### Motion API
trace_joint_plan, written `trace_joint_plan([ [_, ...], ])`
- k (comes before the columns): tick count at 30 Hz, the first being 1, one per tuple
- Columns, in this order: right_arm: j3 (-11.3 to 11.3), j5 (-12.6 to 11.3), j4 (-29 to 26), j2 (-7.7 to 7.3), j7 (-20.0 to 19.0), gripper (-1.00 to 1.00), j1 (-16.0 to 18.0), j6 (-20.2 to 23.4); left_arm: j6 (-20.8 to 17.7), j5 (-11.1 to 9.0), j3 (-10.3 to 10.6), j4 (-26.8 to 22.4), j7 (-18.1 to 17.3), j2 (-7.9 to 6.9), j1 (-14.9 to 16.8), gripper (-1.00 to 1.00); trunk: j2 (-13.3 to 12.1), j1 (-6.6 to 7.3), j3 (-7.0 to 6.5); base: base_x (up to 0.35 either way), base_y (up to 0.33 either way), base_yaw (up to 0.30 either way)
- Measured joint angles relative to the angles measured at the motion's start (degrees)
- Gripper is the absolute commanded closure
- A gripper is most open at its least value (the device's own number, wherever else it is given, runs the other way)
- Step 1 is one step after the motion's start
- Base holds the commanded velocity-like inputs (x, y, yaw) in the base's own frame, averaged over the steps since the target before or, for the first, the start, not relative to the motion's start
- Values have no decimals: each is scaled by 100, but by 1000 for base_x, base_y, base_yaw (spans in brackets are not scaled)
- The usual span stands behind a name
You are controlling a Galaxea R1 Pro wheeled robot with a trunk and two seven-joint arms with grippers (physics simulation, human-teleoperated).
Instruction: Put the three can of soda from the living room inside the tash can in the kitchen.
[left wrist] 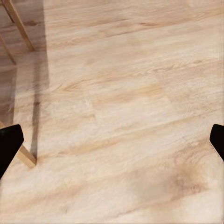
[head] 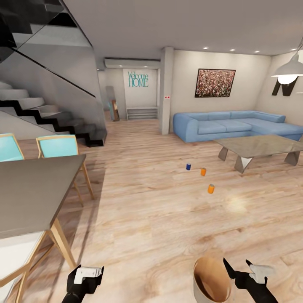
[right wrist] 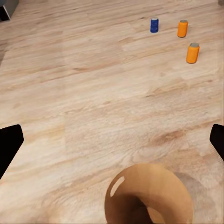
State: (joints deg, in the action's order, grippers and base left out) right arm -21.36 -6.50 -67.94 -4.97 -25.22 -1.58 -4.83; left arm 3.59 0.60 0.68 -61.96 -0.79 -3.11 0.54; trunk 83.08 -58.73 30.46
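Standing upright on the plank floor point(head: 139, 219) right of center are three soda cans: the blue can point(head: 188, 166), an orange can point(head: 203, 171), and a nearer orange can point(head: 211, 189). Bottom right, the trash can point(head: 201, 290) sits by the right gripper point(head: 239, 266), fingers spread wide and empty. Bottom left, the left gripper point(head: 86, 275): wide apart, empty. Sofa point(head: 235, 124) and coffee table point(head: 261, 147) lie upper right.

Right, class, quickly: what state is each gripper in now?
Left gripper: open, holding nothing.
Right gripper: open, holding nothing, beside the trash can.
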Motion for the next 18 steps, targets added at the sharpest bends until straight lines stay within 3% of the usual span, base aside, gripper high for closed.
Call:
trace_joint_plan([
  [6, -4, 2, 2, -3, 0, -100, 0, 0, -1, -5, -4, 0, 0, 2, 3, -100, 0, 0, 0, 156, -121, 0],
  [18, 116, 8, 293, -65, -7, -100, 5, 32, -9, 5, -13, 2, -2, 0, 3, -100, 0, 0, 0, 27, -21, 0],
])
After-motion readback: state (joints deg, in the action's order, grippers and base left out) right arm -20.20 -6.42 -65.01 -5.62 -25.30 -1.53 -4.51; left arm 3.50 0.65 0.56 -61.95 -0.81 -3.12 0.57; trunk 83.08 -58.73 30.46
